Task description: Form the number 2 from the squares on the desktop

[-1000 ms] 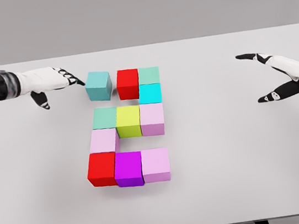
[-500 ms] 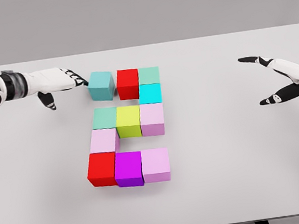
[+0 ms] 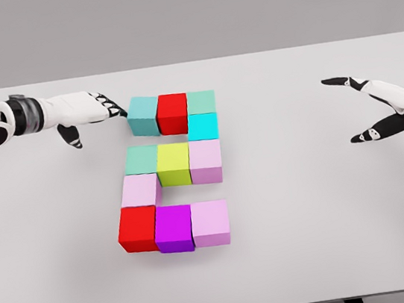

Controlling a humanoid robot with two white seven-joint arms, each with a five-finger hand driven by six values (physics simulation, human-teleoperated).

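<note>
Teal cube (image 3: 143,117), shoved rightward by the flat, open fingertips of the left hand (image 3: 85,110), now touches the red cube (image 3: 173,113) (right hand (image 3: 388,106) idle, splayed), so the tabletop's 2 looks essentially complete.

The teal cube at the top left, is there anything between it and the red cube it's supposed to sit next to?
Nothing visible. The teal cube already sits against the red cube in the top row, with no gap showing. The left hand has its fingertips at the cube's left side, and nothing lies between them either.
</note>
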